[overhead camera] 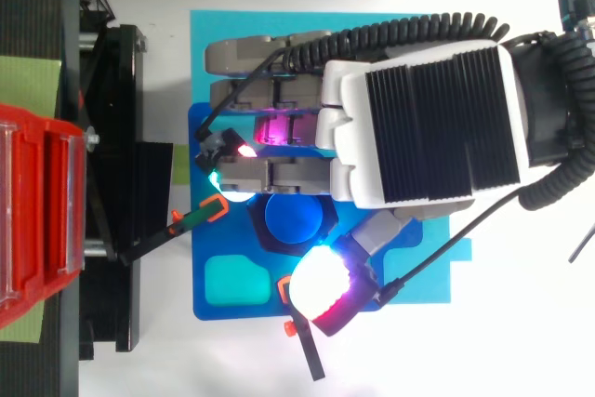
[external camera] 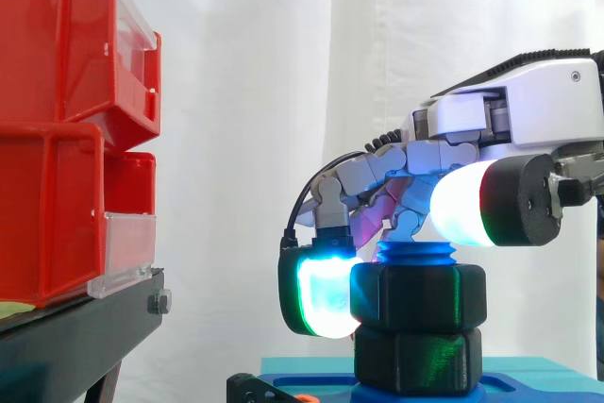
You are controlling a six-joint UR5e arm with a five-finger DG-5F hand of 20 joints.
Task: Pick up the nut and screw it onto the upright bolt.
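The hand (external camera: 528, 110) reaches in from the right and arches over the upright blue bolt (external camera: 415, 254), its fingers curled down around the black hex nut (external camera: 418, 294). The nut sits on the bolt, with a few turns of thread showing above it. It rests directly on a second black hex piece (external camera: 418, 361) at the bolt's foot.

One cyan-white fingertip (external camera: 326, 294) presses against the nut's left face. The thumb pad (external camera: 462, 203), glowing white and red, sits higher, above the exposed thread. From above, that pad (overhead camera: 321, 284) lies just beside the nut's edge, on the side opposite the fingers, and the bolt's round top (overhead camera: 296, 220) shows between them.

The bolt stands on a dark blue fixture plate (overhead camera: 423, 281), which lies on a lighter blue mat (overhead camera: 214, 44) on the white surface (overhead camera: 521, 341). Red bins (external camera: 57, 139) on a black stand (external camera: 75, 337) are well apart to the left.
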